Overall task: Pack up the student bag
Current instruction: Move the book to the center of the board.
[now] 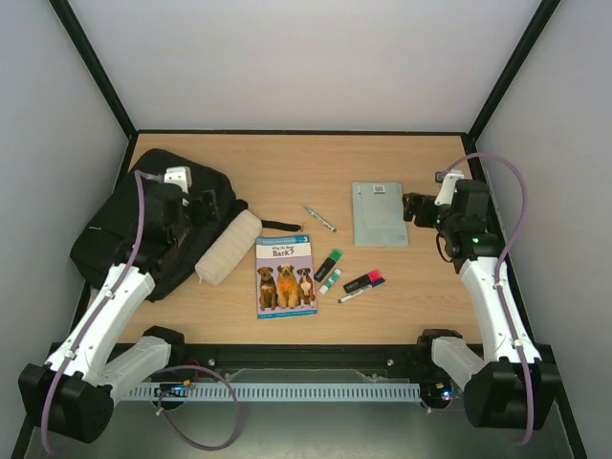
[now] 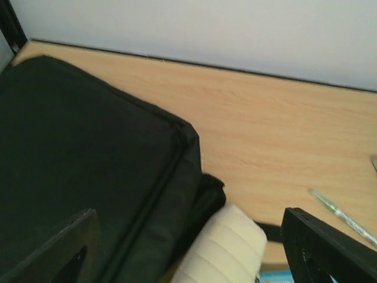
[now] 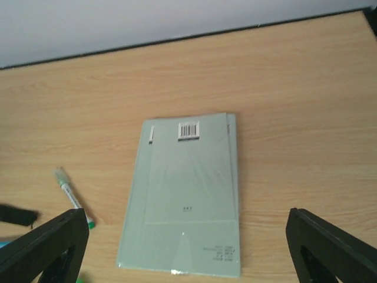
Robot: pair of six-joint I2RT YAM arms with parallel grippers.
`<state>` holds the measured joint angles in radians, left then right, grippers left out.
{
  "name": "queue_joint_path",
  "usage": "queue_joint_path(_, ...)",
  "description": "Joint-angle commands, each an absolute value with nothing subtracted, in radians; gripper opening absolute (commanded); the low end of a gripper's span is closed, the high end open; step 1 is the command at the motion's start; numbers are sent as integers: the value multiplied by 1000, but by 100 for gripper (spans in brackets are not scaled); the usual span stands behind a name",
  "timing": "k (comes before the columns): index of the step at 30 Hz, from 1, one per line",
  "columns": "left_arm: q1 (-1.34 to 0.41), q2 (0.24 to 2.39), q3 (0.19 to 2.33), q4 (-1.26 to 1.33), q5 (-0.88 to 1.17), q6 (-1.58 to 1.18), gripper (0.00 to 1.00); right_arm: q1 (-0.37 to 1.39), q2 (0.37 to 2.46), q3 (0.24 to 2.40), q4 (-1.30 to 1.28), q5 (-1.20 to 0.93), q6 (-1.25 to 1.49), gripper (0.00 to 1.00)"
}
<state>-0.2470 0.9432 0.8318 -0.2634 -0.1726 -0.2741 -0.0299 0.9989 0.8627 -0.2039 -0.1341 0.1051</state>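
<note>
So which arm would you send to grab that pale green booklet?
Right, probably: the right fingers hang open right at the pale green booklet, while the left fingers hover over the student bag, far off to the other side.

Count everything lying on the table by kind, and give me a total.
Bag: 1
Cream roll: 1
Books: 2, dog book, pale green notebook
Pens and markers: 5, thin pen, green marker, white marker, pink marker, blue-tipped pen
Total: 9
</note>
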Motion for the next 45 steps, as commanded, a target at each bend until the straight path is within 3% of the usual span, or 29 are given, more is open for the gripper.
queue_joint_path(1, -272, 946, 807, -370, -67, -356, 89, -14, 969, 808, -195, -187, 117, 94)
queue_joint_path(8, -334, 961, 801, -521, 54, -438, 98, -2, 929, 721, -210, -286, -11, 98)
queue_joint_path(18, -579, 1016, 767, -674, 91, -580, 99, 4, 875, 677, -231, -403, -131, 99)
queue_joint_path(26, -775, 1142, 694, -637, 53, -695, 99, 7, 868, 667, -239, -433, -170, 99)
queue_joint_path(45, -805, 1496, 748, -404, 0, -688, 97, 7, 877, 660, -253, -456, -192, 99)
